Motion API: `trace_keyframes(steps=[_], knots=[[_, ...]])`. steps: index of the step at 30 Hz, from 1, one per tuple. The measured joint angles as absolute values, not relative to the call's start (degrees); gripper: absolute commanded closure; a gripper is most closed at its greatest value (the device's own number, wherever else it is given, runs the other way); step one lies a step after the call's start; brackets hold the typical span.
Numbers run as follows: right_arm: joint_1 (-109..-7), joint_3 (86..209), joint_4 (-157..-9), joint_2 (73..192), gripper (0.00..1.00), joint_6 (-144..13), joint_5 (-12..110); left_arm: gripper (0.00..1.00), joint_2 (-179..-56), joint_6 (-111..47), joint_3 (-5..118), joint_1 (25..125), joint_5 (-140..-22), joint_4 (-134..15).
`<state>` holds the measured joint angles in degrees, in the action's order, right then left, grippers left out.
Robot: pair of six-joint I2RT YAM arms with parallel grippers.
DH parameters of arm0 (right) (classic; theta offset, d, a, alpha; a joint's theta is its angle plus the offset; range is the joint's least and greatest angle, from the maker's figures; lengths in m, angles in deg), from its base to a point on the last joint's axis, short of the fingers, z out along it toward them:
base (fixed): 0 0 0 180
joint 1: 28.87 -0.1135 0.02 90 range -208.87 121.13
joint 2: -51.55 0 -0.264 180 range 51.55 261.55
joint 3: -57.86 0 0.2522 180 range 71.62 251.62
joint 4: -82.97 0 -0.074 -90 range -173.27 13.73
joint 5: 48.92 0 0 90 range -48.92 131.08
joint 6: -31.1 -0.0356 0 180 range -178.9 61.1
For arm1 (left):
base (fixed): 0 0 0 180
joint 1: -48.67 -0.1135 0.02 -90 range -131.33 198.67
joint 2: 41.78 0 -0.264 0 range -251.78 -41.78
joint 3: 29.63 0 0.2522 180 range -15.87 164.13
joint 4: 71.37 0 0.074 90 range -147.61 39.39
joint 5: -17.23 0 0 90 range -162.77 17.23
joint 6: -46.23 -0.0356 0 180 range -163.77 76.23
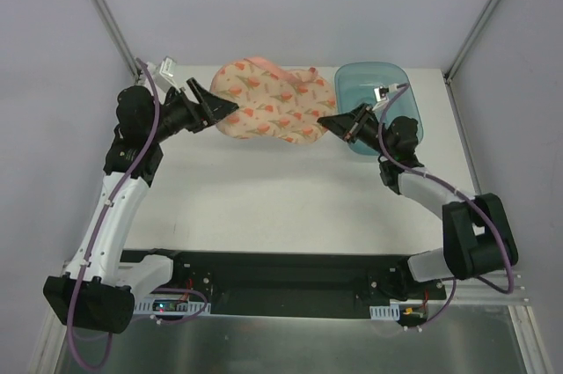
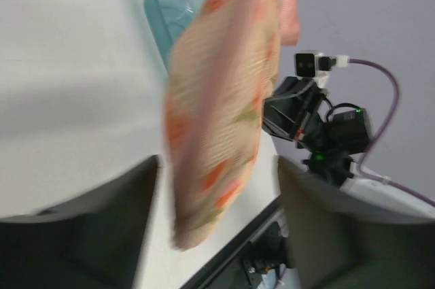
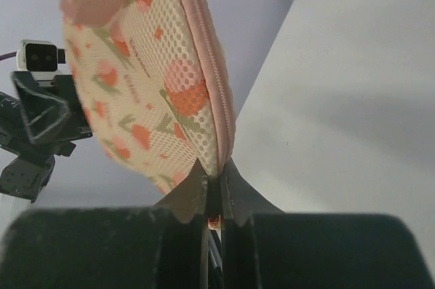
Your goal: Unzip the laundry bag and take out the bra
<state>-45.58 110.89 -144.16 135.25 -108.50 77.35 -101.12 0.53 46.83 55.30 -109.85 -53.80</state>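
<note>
The peach-orange printed mesh laundry bag (image 1: 273, 103) is held up on edge at the back of the table. My right gripper (image 1: 329, 121) is shut on its pink zip edging (image 3: 216, 92), at the bag's right end; the pinch shows in the right wrist view (image 3: 214, 175). My left gripper (image 1: 227, 108) is at the bag's left end. In the left wrist view its fingers (image 2: 88, 221) stand wide apart with the blurred bag (image 2: 217, 112) between them, not clamped. A pink strip (image 1: 264, 62) sticks out at the bag's top; I cannot tell whether it is the bra. Otherwise the bra is hidden.
A translucent teal plastic basin (image 1: 400, 92) stands at the back right, just behind my right gripper. The white table (image 1: 281, 207) runs to the black base rail at the near edge. Grey walls and frame posts close in the back and sides.
</note>
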Motion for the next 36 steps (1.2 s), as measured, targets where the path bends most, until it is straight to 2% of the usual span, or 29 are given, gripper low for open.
trace_keyframes(steps=[3, 6, 9, 12, 17, 21, 30, 36], knots=[[-46.8, 114.1, -126.5, 130.0, 0.99, -102.0, 75.9, 0.01, -101.2, -2.9, 45.5, 55.3, -107.1, -53.2], [-50.9, 122.5, -104.5, 125.8, 0.99, -93.9, 69.6, 0.01, -101.1, -7.0, 43.2, 55.3, -103.5, -52.1], [-53.5, 128.4, -93.2, 123.5, 0.99, -89.9, 66.3, 0.01, -99.9, -12.0, 40.5, 55.6, -98.6, -50.9], [-54.0, 131.6, -85.3, 122.6, 0.99, -88.6, 63.8, 0.01, -97.6, -19.4, 38.5, 60.4, -91.1, -50.2], [-53.7, 134.3, -74.7, 125.7, 0.99, -88.9, 59.5, 0.01, -95.0, -30.7, 37.5, 73.1, -80.8, -50.0], [-53.6, 137.3, -68.1, 129.5, 0.99, -89.0, 57.5, 0.01, -95.0, -37.2, 36.6, 78.7, -73.5, -50.0], [-49.8, 138.8, -61.6, 131.2, 0.99, -89.3, 55.3, 0.01, -95.1, -43.4, 36.5, 80.6, -60.0, -51.0], [-48.3, 139.0, -60.7, 131.5, 0.99, -90.0, 55.6, 0.01, -97.0, -44.2, 36.3, 81.2, -61.4, -52.7]])
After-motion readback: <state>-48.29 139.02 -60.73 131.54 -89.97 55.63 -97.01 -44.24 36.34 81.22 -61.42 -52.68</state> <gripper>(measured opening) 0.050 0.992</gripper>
